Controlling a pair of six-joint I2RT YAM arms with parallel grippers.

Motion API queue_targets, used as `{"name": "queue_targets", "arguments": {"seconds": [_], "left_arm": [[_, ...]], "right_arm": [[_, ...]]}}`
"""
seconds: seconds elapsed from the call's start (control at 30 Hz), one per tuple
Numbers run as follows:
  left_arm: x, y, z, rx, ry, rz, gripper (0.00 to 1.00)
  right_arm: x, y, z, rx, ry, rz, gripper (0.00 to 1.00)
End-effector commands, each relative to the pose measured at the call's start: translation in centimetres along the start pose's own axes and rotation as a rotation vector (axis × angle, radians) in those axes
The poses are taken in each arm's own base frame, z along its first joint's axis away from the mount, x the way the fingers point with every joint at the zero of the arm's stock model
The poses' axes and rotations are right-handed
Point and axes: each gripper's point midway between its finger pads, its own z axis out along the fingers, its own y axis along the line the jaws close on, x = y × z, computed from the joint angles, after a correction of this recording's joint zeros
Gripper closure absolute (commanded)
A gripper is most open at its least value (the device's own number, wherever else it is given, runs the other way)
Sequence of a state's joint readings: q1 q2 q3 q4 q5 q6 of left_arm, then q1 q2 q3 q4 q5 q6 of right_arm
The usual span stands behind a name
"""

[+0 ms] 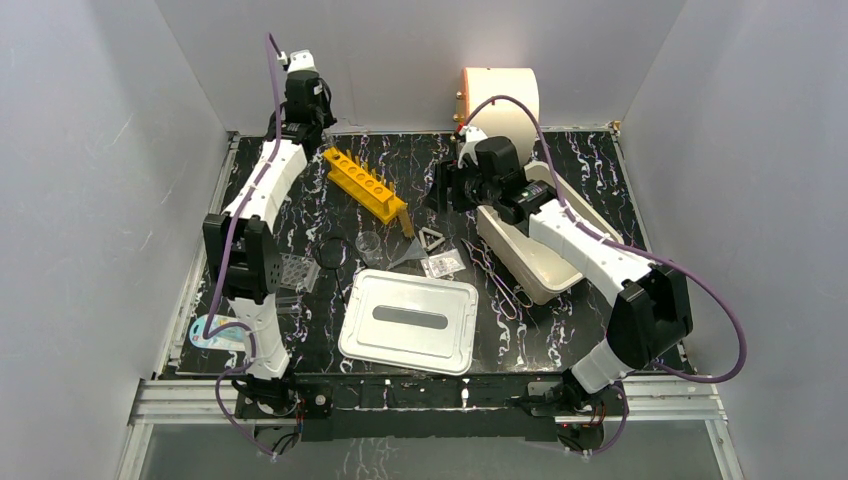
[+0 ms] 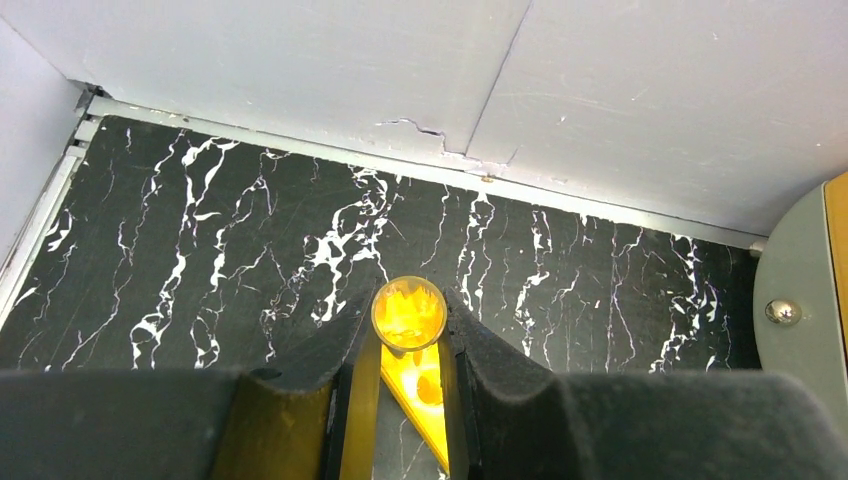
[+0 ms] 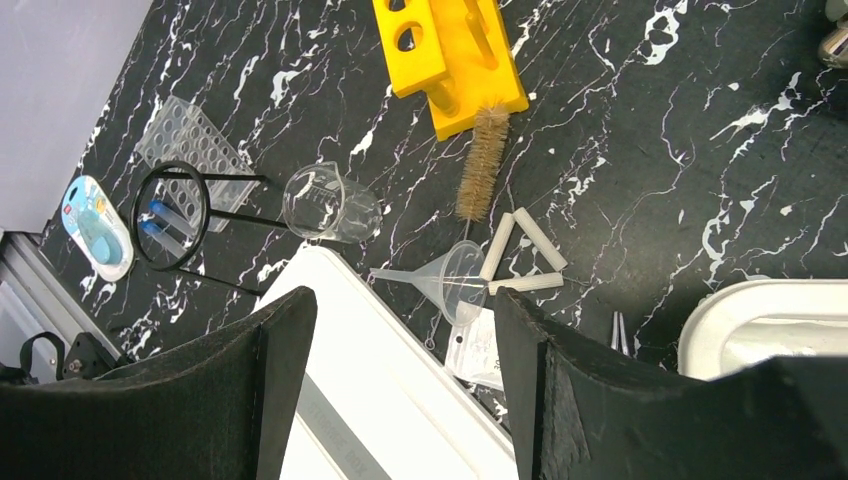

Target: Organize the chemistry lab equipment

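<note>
While half-hidden, tube (image 2: pixel 408 308) in left claw (image 2: pixel 409 325)

Rack (image 1: pixel 365 184) rear left, tube (image 2: pixel 408 313) above it, drum (image 1: pixel 500 95) rear right, tub (image 1: pixel 500 250) right, lid (image 1: pixel 400 340) front centre, beaker (image 1: pixel 369 242), funnel (image 1: pixel 407 255) and triangle (image 1: pixel 431 238) between rack and lid, well plate (image 1: pixel 296 271) left of lid, tongs (image 1: pixel 495 275) between lid and tub.

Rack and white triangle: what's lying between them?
A bristly brown brush lies there, just off the end of the rack, with its handle reaching toward the triangle. The right wrist view shows it best.
</note>
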State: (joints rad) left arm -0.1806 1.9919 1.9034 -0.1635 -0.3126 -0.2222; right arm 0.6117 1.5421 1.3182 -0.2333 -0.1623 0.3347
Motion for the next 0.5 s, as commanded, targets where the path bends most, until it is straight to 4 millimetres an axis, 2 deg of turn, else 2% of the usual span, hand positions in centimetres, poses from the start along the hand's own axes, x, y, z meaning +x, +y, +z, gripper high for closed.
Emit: {"name": "queue_targets", "arguments": {"seconds": [0.0,0.13,0.23,0.47], "left_arm": [[-1.4,-0.8,0.0,0.037,-0.067,0.008,0.94],[-0.6,-0.9,1.0,0.036,-0.055,0.030,0.95],[-0.2,-0.6,1.2,0.022,-0.051,0.042,0.94],[1.9,-0.4,1.7,0.024,-0.002,0.072,0.94]], "right_arm": [[-1.4,0.3,-0.2,-0.027,-0.049,-0.021,0.27],[-0.9,0.1,-0.6,-0.021,-0.041,-0.012,0.27],[-0.6,-0.3,-0.8,-0.012,-0.034,-0.006,0.27],[-0.3,-0.7,-0.9,-0.002,-0.032,0.008,0.27]]}}
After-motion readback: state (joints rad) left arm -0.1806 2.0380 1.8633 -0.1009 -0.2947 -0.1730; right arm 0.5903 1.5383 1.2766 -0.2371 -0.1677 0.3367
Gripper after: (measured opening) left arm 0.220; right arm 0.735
